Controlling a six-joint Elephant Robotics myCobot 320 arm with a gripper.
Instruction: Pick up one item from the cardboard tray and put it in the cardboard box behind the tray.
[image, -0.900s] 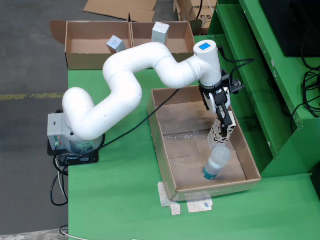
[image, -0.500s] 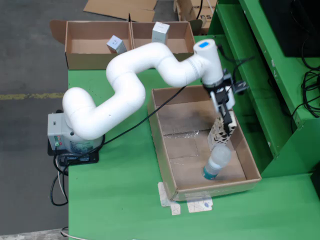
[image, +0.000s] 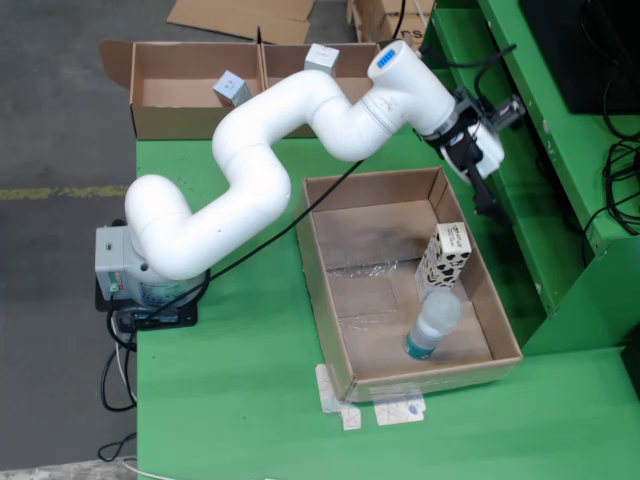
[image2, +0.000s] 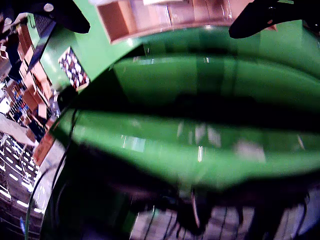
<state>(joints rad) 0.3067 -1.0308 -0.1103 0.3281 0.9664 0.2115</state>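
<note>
cardboard tray (image: 318, 262), seen from the fixed overhead view, lies on the green table (image: 230, 400) nearest the lower edge of the picture, its long side running away from the viewer. at its near end a clear plastic bottle (image: 432, 325) with a teal base stands upright. just beyond the bottle, and seemingly touching it, a small carton with a black-and-white spotted pattern (image: 443, 258) stands upright against the right-hand wall. a patch of clear film (image: 365, 270) lies on the tray floor to the left of both items. strips of white tape (image: 380, 408) hold the near wall of the tray to the table.

left of the tray sits the grey base (image: 118, 265) of the white arm (image: 270, 160), with a black cable (image: 290, 225) running from the base up along the tray's left rim. the arm bends over the table and ends beyond the far right corner of the tray, where the gripper (image: 487, 195) hangs outside the tray above the green frame (image: 530, 150); its fingers are too small and dark to tell whether they are spread or closed, and nothing is seen in them.

farthest back, the cardboard box (image: 175, 90) stands at the rear edge of the table, holding two small grey-white boxes (image: 232, 88).

the gripper-mounted view is heavily blurred: curved green surfaces (image2: 200, 90), a strip of cardboard (image2: 165, 17) along the top, and a dark finger (image2: 260, 17) at the upper right.
</note>
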